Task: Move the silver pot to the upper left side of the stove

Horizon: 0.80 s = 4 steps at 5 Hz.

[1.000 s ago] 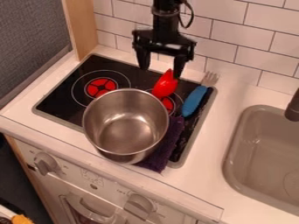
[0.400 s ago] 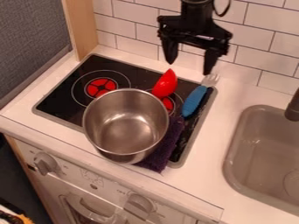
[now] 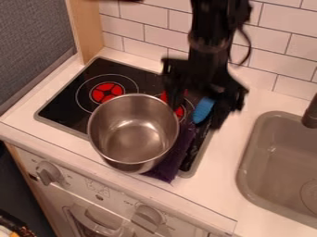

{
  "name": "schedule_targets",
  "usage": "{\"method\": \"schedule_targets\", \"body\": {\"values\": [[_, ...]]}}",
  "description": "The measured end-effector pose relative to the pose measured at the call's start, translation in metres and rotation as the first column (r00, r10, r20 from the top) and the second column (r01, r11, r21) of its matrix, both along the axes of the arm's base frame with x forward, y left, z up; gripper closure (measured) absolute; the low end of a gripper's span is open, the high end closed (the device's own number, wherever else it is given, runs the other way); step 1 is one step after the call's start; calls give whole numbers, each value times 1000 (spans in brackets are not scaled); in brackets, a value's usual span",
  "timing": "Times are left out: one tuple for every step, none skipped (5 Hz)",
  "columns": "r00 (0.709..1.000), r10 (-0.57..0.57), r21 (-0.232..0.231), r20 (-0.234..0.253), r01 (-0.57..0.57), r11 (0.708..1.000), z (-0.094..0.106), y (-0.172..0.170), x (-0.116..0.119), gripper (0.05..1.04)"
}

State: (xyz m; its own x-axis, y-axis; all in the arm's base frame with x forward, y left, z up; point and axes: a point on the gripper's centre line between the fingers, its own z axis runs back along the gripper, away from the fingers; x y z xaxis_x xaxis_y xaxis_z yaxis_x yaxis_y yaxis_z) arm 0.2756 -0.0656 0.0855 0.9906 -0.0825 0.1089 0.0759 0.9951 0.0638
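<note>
The scene is lit softly and fairly evenly, with the strongest brightness held by the white counter (image 3: 226, 159). Pale streaks are thrown back from the bottom of the metal pot (image 3: 133, 134), and a thin gleam is carried along its rim. Most light is swallowed by the black stove top (image 3: 69, 98), and the folds of the purple cloth (image 3: 170, 169) are half lost in darkness. The lower left corner is sunk in deep shade. The arm (image 3: 210, 41) and gripper (image 3: 195, 118) are blurred, their dark details smeared together. The exact direction of the light cannot be told
</note>
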Motion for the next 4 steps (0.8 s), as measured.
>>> {"method": "schedule_targets", "body": {"values": [[999, 9, 62, -36, -6, 998, -15, -3, -12, 77], [995, 30, 128, -100, -17, 992, -42, 0, -14, 77], [985, 58, 161, -161, -32, 986, -65, 0, -10, 111], [980, 90, 141, -180, -65, 988, -73, 5, -4, 398]]}}
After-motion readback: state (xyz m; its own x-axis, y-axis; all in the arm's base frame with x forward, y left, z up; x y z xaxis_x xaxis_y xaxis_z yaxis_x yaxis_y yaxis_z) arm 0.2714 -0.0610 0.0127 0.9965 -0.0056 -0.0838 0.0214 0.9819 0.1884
